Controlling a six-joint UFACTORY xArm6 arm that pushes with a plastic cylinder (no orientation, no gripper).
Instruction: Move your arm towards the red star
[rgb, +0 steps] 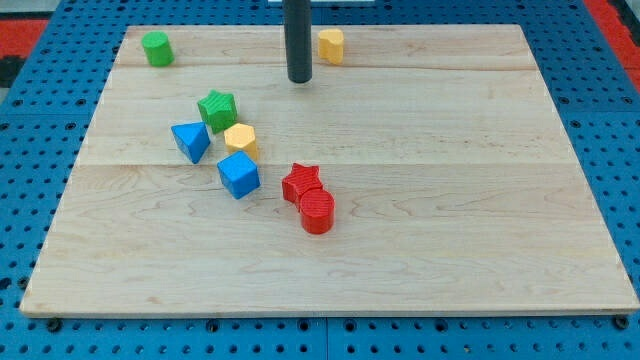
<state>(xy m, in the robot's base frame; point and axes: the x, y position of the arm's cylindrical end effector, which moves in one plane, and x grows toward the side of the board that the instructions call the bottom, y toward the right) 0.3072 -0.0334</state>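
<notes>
Red star (301, 182) lies a little to the view's left of the table's middle, flat on the wood. It is bright red, with short blunt points and a ridged top. A red cylinder (317, 211) touches it at its lower right side.

To the view's left of the star there is a group of four blocks close together: a blue cube (239, 175) nearest, a yellow hexagon (241, 139) just above the cube, a green star (217, 107) above that, and a blue triangle (190, 140) on the far left of the group.

My tip (300, 79) stands near the view's top, well apart from the red star and almost straight above it in the view. A yellow block (331, 45), whose shape I cannot tell, is just to the right of the rod. A green cylinder (156, 48) sits in the top left corner.

Count: two red blocks, two blue, two yellow, two green, so eight in all. There is no claw on this arm, only the rod, so it has no open or closed state.

Pale wooden planks make the table (470, 200). Around it is a blue pegboard (60, 330) with rows of small holes, and red parts show at the top corners.
</notes>
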